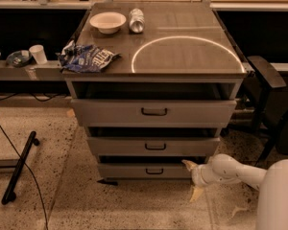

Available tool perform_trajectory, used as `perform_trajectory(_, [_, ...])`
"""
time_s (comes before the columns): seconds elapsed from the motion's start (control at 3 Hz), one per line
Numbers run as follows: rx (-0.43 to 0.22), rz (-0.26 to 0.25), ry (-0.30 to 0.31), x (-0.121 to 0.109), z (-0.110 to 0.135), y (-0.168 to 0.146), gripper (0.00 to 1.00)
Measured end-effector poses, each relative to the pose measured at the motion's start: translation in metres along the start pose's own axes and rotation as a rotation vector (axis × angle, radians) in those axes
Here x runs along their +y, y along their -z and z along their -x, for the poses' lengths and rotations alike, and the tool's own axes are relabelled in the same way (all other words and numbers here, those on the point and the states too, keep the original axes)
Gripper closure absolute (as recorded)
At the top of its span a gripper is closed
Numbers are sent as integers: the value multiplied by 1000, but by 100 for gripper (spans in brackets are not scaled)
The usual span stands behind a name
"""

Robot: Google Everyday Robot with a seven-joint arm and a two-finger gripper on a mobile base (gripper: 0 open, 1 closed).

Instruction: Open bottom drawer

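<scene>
The bottom drawer is the lowest grey front of the three-drawer cabinet, with a small black loop handle. It stands out a little from the cabinet body, less than the two drawers above. My gripper is at the end of the white arm coming in from the lower right. It sits at the drawer's right front corner, to the right of the handle. One tan finger points up by the drawer front and the other points down toward the floor, so the fingers are spread and hold nothing.
The middle drawer and the top drawer stand partly out above. On the cabinet top are a white bowl, a can and a blue snack bag. A black bar lies on the floor at left. A dark chair stands at right.
</scene>
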State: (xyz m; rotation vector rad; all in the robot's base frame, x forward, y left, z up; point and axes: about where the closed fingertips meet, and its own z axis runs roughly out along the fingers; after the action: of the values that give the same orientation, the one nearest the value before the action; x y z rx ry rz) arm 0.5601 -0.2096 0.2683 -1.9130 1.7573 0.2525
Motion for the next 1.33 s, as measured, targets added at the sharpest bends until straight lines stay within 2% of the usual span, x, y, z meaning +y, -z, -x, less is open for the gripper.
perform_trajectory(0.33, [-50, 25, 3, 9, -15, -19, 0])
perform_trajectory(0.67, [-170, 61, 15, 25, -33, -38, 0])
perform_trajectory(1.0, [-203, 28, 44, 1, -57, -34, 0])
perform_trajectory(1.33, [-202, 28, 44, 1, -57, -34, 0])
